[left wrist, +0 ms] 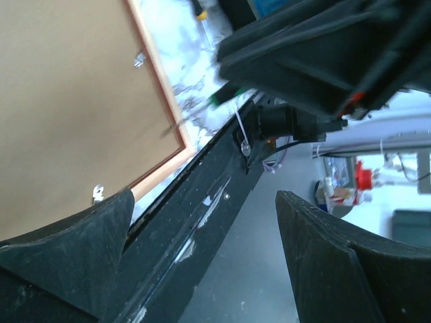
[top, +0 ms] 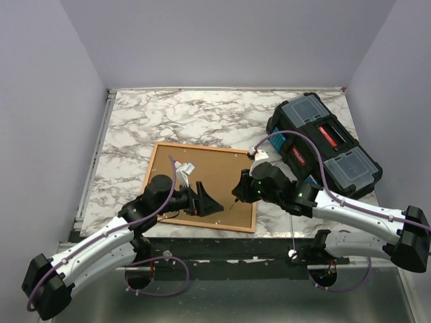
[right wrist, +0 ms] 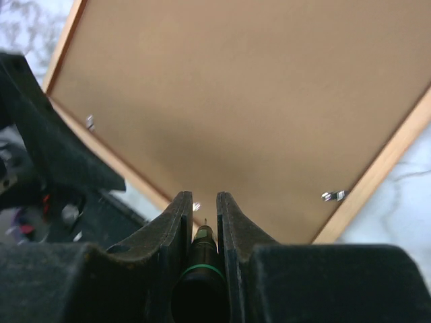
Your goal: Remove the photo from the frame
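The frame (top: 210, 167) lies face down on the marble table, its brown backing board (right wrist: 249, 101) up inside an orange-red wooden rim. The photo is hidden under the board. Small metal clips (right wrist: 333, 196) sit along the board's edges. My right gripper (right wrist: 201, 196) is shut on a black screwdriver (right wrist: 201, 259) with a green ring, its tip well above the board, toward the near edge. My left gripper (left wrist: 204, 202) stands open with nothing between its fingers (left wrist: 87, 256), over the frame's near edge (left wrist: 161, 168). From above, the left gripper (top: 205, 205) and the right gripper (top: 241, 190) face each other.
A black toolbox (top: 323, 145) with clear lid compartments lies at the back right, close behind my right arm. The table's dark front rail (left wrist: 202, 195) runs just past the frame's near edge. Grey walls close in the left, back and right sides.
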`<move>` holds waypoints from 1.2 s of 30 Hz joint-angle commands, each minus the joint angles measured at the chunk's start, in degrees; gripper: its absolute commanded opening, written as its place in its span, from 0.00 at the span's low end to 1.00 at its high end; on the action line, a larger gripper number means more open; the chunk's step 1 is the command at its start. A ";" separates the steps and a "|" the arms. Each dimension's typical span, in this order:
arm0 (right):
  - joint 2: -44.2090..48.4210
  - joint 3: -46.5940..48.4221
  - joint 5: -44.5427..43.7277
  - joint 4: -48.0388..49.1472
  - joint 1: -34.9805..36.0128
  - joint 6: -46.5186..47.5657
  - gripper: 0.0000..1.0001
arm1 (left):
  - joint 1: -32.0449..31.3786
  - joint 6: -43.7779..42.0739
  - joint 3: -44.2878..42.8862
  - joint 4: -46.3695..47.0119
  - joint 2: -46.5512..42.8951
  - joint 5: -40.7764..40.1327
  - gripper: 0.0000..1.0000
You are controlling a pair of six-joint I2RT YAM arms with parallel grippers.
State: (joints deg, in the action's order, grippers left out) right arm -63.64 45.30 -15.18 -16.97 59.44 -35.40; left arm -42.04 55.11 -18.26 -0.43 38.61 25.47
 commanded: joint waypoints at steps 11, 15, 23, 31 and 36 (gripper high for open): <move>4.16 2.20 23.86 0.13 -3.55 -15.56 0.01 | -10.08 -15.31 -7.68 10.77 11.66 6.07 0.73; 6.38 1.54 25.02 1.38 -3.87 -17.50 0.01 | -10.17 -13.30 -6.63 15.76 12.88 8.94 0.51; 8.61 1.20 31.19 2.79 -4.07 -15.70 0.17 | -10.17 -13.77 -5.37 16.39 12.42 10.93 0.00; 9.60 2.10 46.53 -5.53 -4.07 -9.51 0.72 | -10.17 -18.81 -5.26 8.22 6.25 14.40 0.00; 7.33 5.02 52.29 -5.01 -4.23 -8.46 0.71 | -10.42 -17.63 -5.49 11.33 8.42 21.54 0.00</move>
State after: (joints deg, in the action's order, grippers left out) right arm -55.40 46.26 28.53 -20.40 55.22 -46.33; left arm -52.25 38.09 -23.94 9.26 45.52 39.42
